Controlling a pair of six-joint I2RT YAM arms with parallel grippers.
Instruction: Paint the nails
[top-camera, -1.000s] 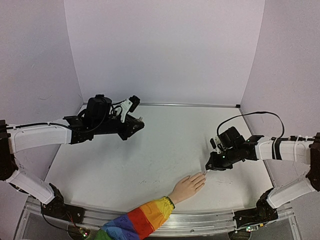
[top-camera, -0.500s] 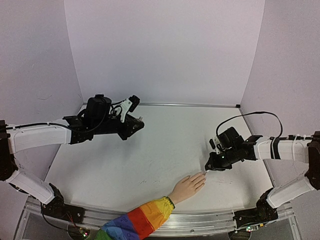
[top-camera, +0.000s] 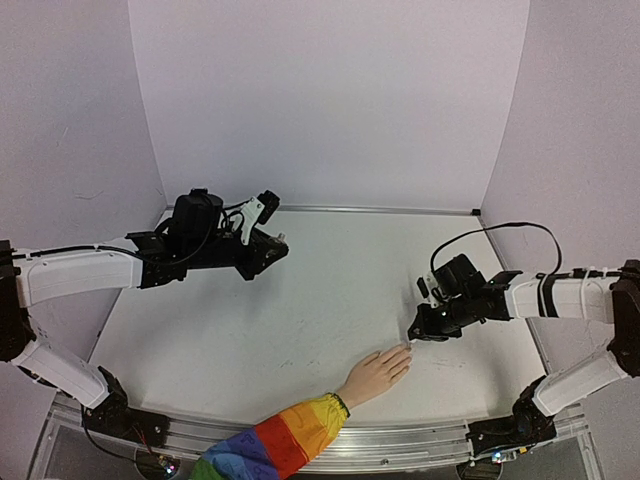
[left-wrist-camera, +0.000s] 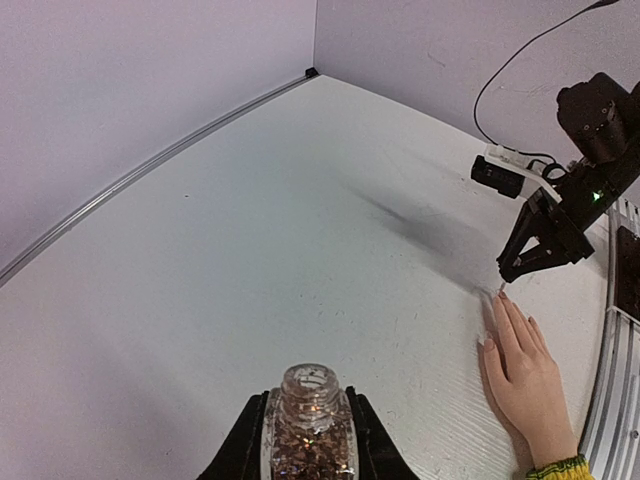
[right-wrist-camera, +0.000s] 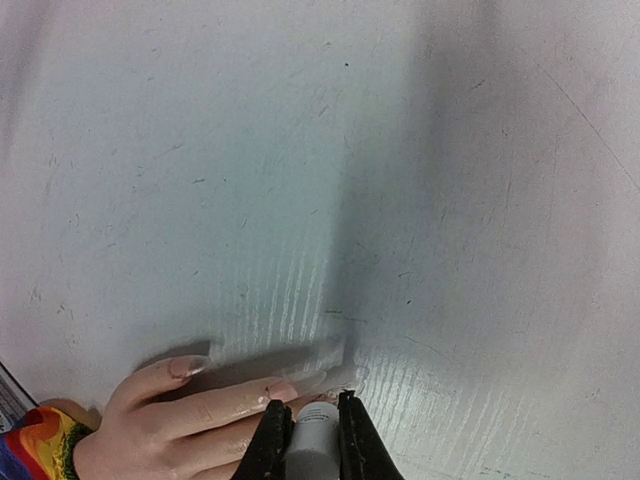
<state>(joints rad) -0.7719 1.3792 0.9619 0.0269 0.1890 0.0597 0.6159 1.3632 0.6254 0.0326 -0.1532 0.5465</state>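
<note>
At about 5 o'clock on the table (top-camera: 300, 300) in the top view, the right gripper (top-camera: 414, 335) is clamped on a white brush handle (right-wrist-camera: 315, 430), jaws pressed against its sides. The handle's tip points down at the outstretched fingers. The nails (right-wrist-camera: 284, 388) lie just at 12 o'clock of that tip in the right wrist view. Whether bristles touch a nail I cannot tell. The hand (top-camera: 375, 376) rests flat, palm down, its rainbow-striped sleeve (top-camera: 275, 440) trailing toward 7 o'clock. Well apart at 10 o'clock, the left gripper (left-wrist-camera: 307, 445) grips an uncapped polish bottle (left-wrist-camera: 306, 425) of glittery fill, upright. I judge the painting stroke itself to be in hand. The next move calls for a short, light drag along one nail, then a small sidestep to the neighbouring finger.
</note>
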